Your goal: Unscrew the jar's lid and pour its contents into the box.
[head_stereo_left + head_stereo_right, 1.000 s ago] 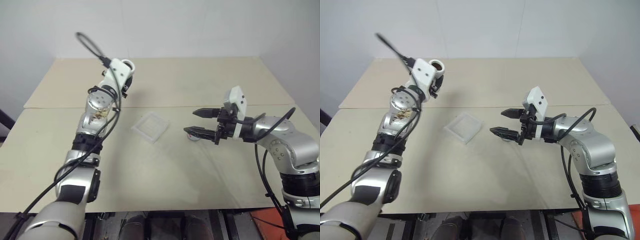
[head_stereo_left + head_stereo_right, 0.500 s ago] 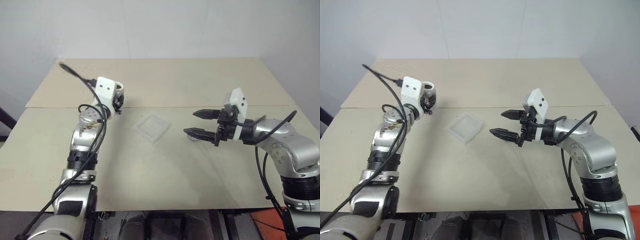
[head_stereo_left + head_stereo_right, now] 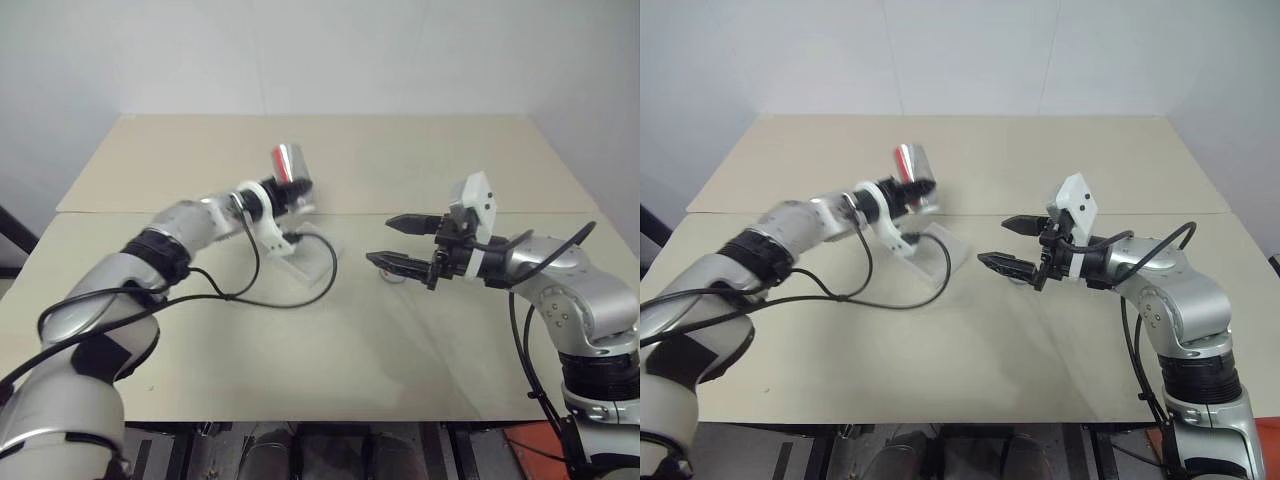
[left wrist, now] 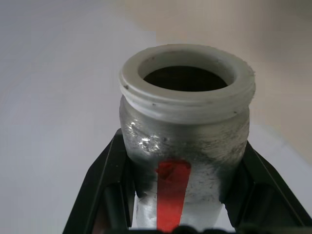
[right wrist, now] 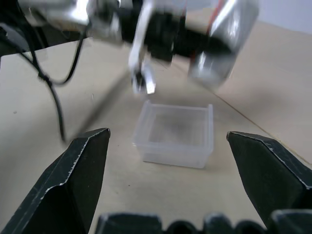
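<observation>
The left gripper has its fingers clamped on the jar, one on each side of the body below the threaded neck, and the mouth is bare, so the lid is already off. Judging by that, the step in hand is the pour. To do it well, the rim should sit squarely over the middle of the box before the mouth tips lower, with the clamp kept low on the body so the opening stays free. In the head views the jar hangs just above the far edge of the box, its long axis tilted, the open end pointing down toward the box rather than up and away from the robot. The right gripper waits near the box on the surface, fingers wide apart and holding nothing; something small, perhaps the lid, lies beneath it.
</observation>
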Motion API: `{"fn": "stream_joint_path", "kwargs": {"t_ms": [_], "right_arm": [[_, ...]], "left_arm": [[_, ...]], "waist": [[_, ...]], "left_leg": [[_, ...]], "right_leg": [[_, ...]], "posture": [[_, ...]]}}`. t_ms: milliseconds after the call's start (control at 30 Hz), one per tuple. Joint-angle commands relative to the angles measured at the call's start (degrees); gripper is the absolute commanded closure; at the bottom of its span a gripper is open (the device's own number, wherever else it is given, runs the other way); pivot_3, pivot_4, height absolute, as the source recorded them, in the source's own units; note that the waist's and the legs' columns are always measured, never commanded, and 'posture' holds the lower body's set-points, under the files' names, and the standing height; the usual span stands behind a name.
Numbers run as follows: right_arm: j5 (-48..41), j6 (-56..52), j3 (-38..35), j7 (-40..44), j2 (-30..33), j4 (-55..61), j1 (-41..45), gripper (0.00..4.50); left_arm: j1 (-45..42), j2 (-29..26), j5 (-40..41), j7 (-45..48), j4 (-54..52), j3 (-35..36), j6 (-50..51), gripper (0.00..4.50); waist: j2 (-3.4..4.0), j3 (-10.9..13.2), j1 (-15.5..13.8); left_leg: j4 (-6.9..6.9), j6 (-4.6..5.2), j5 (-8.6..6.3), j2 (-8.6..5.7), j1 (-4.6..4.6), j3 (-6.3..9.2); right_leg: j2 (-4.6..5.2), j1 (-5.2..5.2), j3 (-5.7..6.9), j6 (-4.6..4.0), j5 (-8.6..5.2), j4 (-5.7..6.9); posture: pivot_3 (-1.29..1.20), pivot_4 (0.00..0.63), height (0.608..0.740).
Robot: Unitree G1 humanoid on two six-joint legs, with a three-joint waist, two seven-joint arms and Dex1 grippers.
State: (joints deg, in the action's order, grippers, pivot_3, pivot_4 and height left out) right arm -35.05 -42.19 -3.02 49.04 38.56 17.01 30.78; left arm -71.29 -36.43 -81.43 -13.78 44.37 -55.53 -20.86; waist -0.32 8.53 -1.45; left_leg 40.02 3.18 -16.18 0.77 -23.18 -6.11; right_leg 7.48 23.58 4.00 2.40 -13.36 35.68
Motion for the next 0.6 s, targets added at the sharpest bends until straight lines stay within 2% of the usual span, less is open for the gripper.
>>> {"fn": "stream_joint_path", "kwargs": {"t_ms": [33,400,600], "right_arm": [[-1.74,0.52,-2.47,-1.44,-0.59,2.69,0.99,0.05],[-3.23,0.49,-2.75,-3.50,-1.05,4.05,0.53,0.05],[-2.94,0.74,-2.25,-2.68,-0.89,2.41,1.70,0.05]], "left_arm": [[-1.05,1.80,-5.29,0.36,-3.19,-2.70,1.76,2.52],[0.57,1.16,-2.45,3.22,-4.22,1.78,1.62,2.52],[1.91,1.21,10.09,7.67,-3.65,11.47,0.66,2.52]], "waist": [[0.02,-0.01,-0.14],[0.01,-0.01,-0.21],[0.01,0.00,0.05]], "left_leg": [[0.01,0.00,0.00,0.00,0.01,-0.01],[0.20,0.04,-0.02,0.08,0.12,0.01],[0.20,0.05,-0.01,0.09,-0.01,0.00]], "right_leg": [[0.00,-0.02,0.01,0.01,-0.01,0.02],[0.01,-0.16,-0.03,0.01,-0.01,0.10],[0.01,0.00,-0.03,0.01,0.00,0.11]], "posture": [[0.00,0.150,0.740],[0.00,0.150,0.740],[0.00,0.150,0.740]]}}
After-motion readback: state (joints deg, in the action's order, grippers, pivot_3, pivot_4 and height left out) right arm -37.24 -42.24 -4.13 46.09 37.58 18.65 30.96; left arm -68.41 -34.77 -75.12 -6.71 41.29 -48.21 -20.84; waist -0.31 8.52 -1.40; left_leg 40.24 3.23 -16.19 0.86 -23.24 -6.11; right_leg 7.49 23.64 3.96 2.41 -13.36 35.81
